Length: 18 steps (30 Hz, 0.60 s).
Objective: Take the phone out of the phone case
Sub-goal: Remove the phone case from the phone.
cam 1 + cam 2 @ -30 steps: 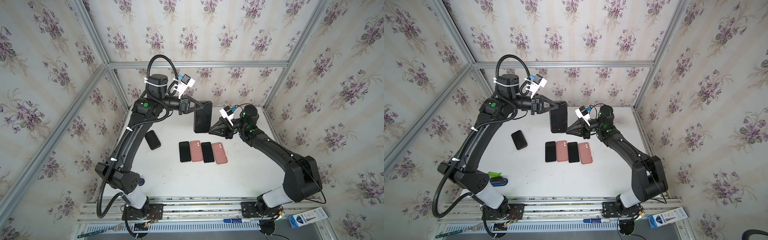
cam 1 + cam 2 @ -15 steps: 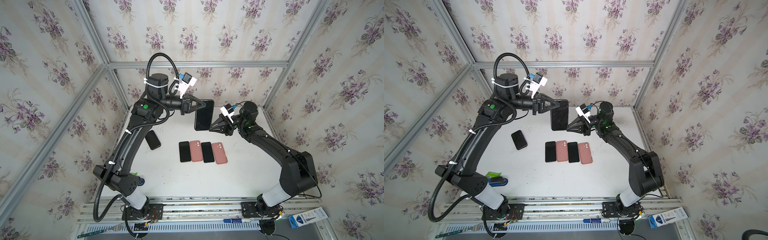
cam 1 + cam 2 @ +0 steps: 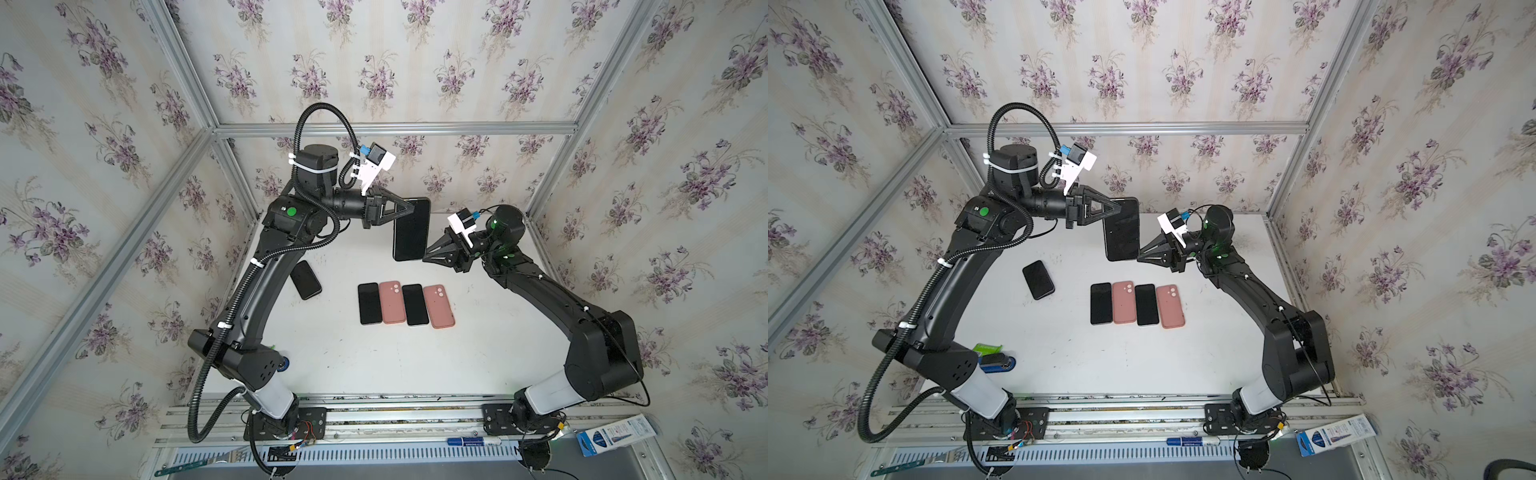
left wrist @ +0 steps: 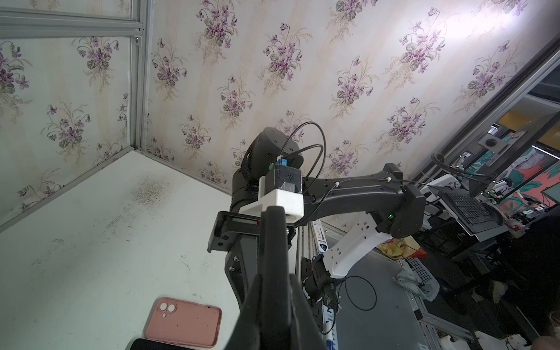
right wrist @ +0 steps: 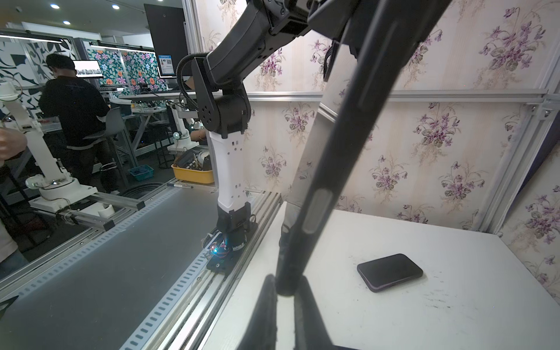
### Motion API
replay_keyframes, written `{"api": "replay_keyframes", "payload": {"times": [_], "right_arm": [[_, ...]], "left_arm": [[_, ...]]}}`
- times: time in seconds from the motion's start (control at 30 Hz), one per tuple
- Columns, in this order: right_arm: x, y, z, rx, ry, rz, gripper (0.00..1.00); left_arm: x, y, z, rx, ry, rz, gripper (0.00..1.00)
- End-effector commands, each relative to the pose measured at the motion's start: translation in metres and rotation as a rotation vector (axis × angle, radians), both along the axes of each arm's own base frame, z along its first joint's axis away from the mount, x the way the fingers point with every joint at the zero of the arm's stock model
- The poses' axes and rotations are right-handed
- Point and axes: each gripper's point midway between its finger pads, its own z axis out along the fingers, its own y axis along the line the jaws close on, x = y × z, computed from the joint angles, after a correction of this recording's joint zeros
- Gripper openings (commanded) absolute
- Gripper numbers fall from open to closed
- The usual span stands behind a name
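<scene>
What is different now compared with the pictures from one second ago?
The phone in the air shifted slightly toward the right arm, and the left arm followed it. Nothing was gripped or released: both arms' jaws stayed shut on it. The row of four and the lone black phone on the table did not move.

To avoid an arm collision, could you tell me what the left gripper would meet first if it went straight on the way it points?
The left gripper is shut on the phone. Straight ahead, the right gripper, which grips the phone's other end, looks to be first, though depth is unclear.
</scene>
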Motion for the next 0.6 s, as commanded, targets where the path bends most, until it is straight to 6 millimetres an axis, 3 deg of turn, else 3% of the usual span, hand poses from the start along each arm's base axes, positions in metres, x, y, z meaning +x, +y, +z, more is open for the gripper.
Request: {"api": "replay_keyframes", "payload": {"times": [0.0, 0.27, 0.57], "right_arm": [[0.009, -0.004, -0.001, 0.014, -0.033, -0.056, 0.04], [0.019, -0.019, -0.004, 0.013, -0.029, -0.111, 0.12], [0.027, -0.024, -0.011, 0.007, -0.007, -0.139, 0.27]], "left_arm": [[-0.026, 0.001, 0.016, -0.046, 0.057, -0.105, 0.0], [-0.028, 0.001, 0.022, -0.054, 0.053, -0.108, 0.0], [-0.028, 0.0, 0.023, -0.06, 0.053, -0.113, 0.0]]}}
